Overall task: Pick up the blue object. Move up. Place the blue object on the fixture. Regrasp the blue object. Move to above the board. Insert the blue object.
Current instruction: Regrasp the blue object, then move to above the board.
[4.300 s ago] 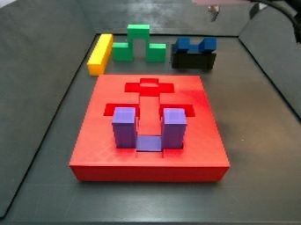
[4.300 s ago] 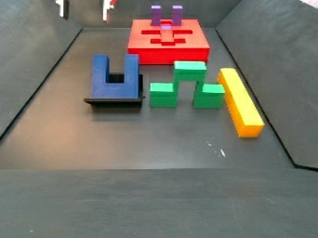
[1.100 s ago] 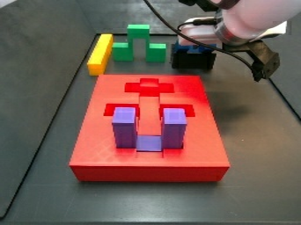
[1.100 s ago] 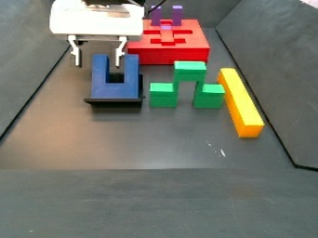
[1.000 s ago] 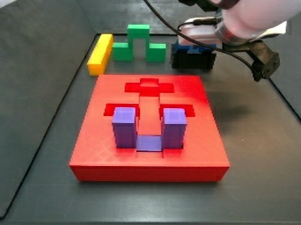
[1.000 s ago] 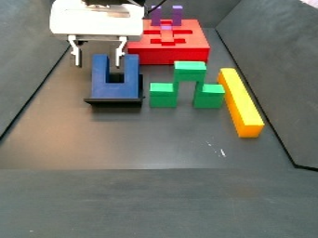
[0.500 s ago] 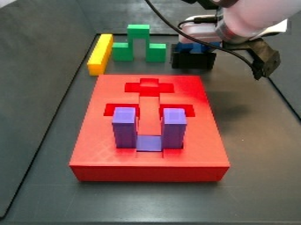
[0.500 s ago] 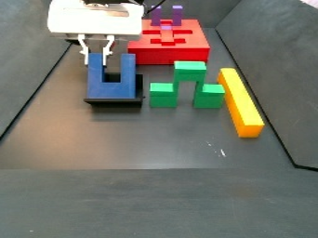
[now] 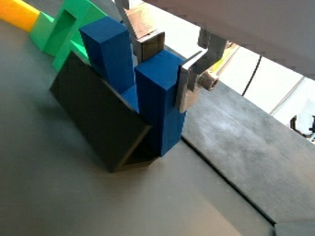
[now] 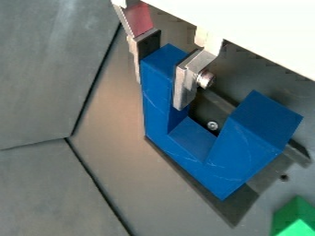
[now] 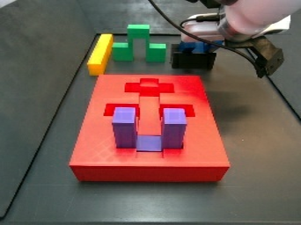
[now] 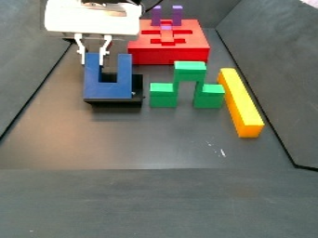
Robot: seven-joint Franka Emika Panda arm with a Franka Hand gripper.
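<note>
Gripper (image 12: 97,48) is down over the blue object (image 12: 108,79), fingers (image 10: 191,78) straddling one prong, pads against it in both wrist views: clamped on it. Block sits on the fixture (image 12: 114,99), on the dark desk (image 12: 149,149) beside the red board (image 11: 147,127).

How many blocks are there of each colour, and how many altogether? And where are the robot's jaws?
Blue: 1, the blue object, on the fixture
Violet: 1, the violet block, in the board
Green: 1, the green block
Yellow: 1, the yellow bar
Total: 4 blocks
The gripper has its jaws around one blue prong.
</note>
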